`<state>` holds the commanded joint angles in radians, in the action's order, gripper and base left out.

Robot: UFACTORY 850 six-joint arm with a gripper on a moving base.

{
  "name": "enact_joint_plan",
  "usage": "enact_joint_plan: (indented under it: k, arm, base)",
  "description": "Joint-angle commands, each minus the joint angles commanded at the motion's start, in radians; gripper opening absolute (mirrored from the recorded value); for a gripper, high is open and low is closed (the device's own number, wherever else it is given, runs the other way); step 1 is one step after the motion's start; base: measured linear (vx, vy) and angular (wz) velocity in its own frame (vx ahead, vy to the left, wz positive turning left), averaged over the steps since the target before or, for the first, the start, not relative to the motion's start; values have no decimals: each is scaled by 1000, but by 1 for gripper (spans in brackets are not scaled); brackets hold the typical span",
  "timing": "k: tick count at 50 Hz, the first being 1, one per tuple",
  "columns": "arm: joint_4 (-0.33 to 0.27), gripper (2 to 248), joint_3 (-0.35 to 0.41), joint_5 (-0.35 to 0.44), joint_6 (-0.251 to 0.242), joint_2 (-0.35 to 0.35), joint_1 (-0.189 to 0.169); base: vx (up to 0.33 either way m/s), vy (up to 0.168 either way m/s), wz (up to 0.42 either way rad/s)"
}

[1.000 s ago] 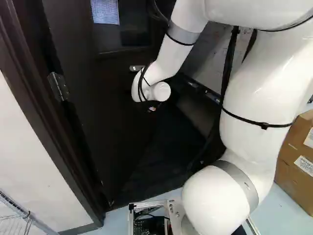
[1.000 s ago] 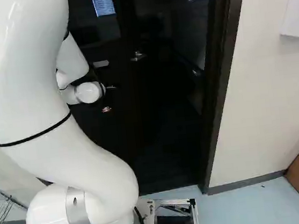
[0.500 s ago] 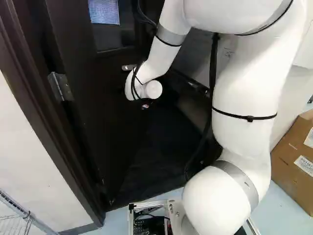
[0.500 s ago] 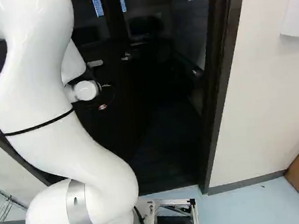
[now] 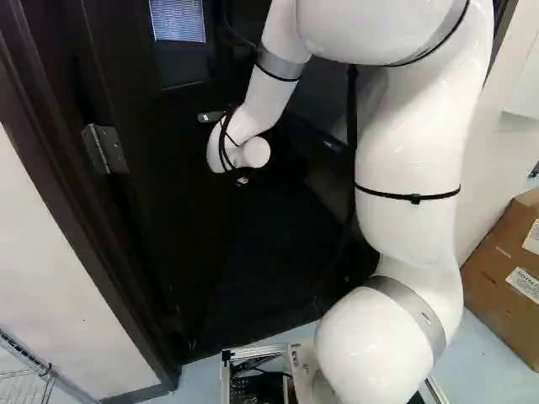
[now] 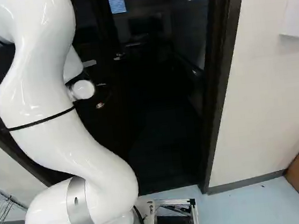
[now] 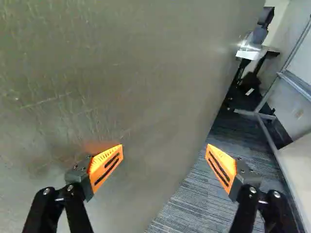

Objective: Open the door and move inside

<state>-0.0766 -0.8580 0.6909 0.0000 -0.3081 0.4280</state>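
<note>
Scuffed door (image 7: pixel 131 82), striped carpet (image 7: pixel 194 204)

The white arm (image 5: pixel 413 151) stands bent, its two fingers (image 7: pixel 105 167) spread wide apart.

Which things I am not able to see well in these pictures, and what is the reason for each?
- Jaws: in both base views, the arm's wrist and the darkness obscure them.
- Contact between one orange pad and the door: wrist view, the viewing angle leaves it unclear.
- Room past the doorway: right base view, too dark for detail.
- Cardboard box: cut off by the right edge in both base views.
</note>
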Motion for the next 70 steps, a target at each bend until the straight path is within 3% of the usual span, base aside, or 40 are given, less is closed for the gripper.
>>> enact_joint_plan:
  k: [70]
  arm:
    - [-244, 247, -248, 0, 0, -200, 105]
  base:
    - [0, 0, 0]
